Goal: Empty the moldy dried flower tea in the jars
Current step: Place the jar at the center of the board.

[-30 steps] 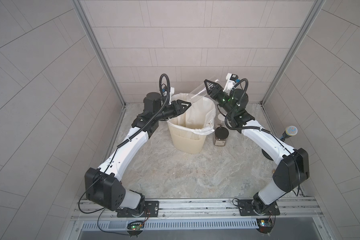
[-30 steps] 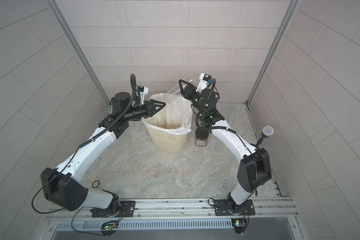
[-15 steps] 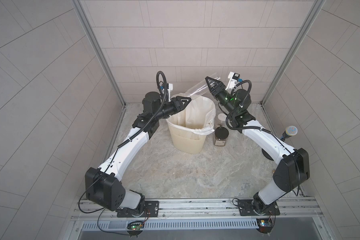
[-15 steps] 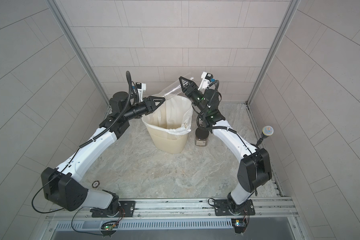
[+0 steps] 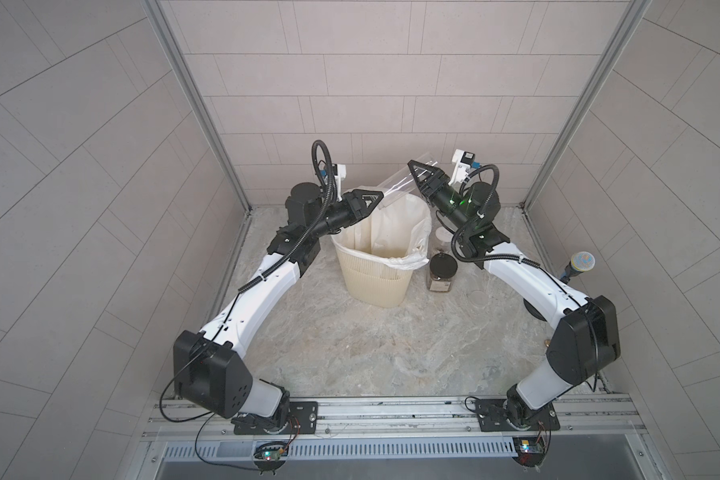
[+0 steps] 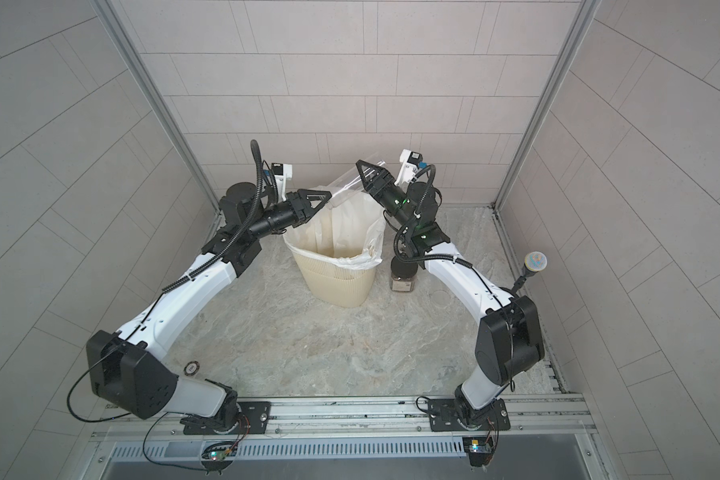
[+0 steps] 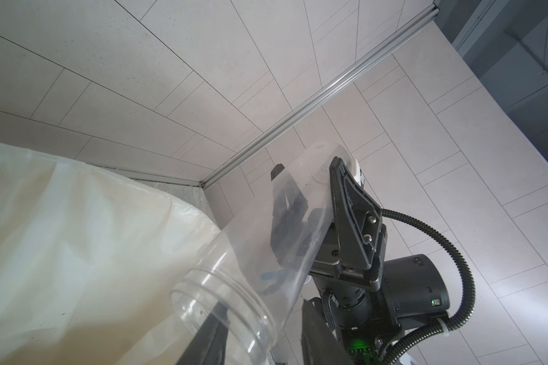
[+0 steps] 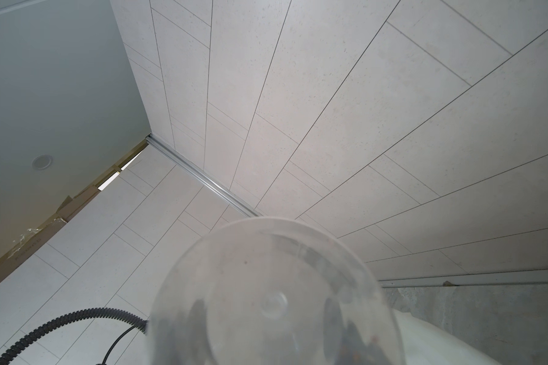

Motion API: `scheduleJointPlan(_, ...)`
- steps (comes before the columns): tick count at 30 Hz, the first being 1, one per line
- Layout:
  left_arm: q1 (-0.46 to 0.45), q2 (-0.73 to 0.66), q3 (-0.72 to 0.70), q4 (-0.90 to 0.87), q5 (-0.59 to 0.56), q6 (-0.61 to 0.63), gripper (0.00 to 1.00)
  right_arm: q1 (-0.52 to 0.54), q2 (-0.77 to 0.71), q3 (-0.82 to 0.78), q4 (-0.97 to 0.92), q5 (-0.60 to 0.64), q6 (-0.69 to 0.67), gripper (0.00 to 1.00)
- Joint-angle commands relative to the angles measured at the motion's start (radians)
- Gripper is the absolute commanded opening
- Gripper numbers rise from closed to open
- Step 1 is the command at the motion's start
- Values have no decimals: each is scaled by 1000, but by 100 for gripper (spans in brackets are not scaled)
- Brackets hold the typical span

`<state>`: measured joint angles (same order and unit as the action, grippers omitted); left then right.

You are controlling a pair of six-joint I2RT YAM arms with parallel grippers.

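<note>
Left wrist view is showing the right fingers (image 7: pixel 351 202) clenching the tall jar (image 7: pixel 266 240) mid-frame, tilted mouth-down over the bin liner (image 7: pixel 76 237). I cannot tell whether the left fingers (image 5: pixel 362 196) are gripping. Pouring seems to be finishing, and righting the jar likely comes next.

Right claw (image 5: pixel 413 167) raised, clamped; left claw (image 5: pixel 380 196) lower, nearby, grip unclear.

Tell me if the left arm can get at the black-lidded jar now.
Probably not: the black-lidded jar stands beyond the bin from the left gripper, partly under the right arm, whose fingers hold the tall jar across the way.
</note>
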<state>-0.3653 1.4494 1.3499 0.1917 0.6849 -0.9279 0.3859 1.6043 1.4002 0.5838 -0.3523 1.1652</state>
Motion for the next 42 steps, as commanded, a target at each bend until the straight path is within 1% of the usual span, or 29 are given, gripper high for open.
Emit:
scheduleJointPlan(1,-11,5,9,81,31,-29,40,-1,-20,11,71,-27,45,44)
scheduleJointPlan(3,-12,6,8,82,34,-31,38,1,-20,8,67,-25,44,44)
scheduleJointPlan(7,-12,3,6,88,32,-42,26,1,-11,2,81,-28,60,45)
scheduleJointPlan(9,-13,-1,1,104,30,-49,23,0,-9,3,85,-28,64,46)
scheduleJointPlan(13,-12,-16,-6,102,14,-34,16,0,7,22,99,-40,83,52)
scheduleJointPlan(18,-10,-21,-31,174,10,-63,13,-1,29,39,125,-76,111,67)
scheduleJointPlan(19,-9,-20,-34,185,10,-69,13,-1,29,37,128,-76,112,71)
scheduleJointPlan(20,-8,-20,-31,188,10,-69,13,-2,28,35,132,-77,114,77)
scheduleJointPlan(21,-6,-20,-31,190,10,-69,13,-4,26,33,133,-76,114,80)
scheduleJointPlan(23,1,-21,-27,196,11,-71,12,-9,14,23,113,-64,100,87)
scheduleJointPlan(26,9,-21,-17,195,11,-71,12,-20,-11,4,78,-38,60,95)
scheduleJointPlan(33,31,-33,-11,201,5,-69,12,-74,-29,-23,86,-38,71,97)
scheduleJointPlan(37,47,-45,-10,207,12,-71,10,-117,-38,-47,106,-37,90,96)
scheduleJointPlan(42,102,-68,6,194,19,-78,10,-146,-50,-56,99,-47,84,95)
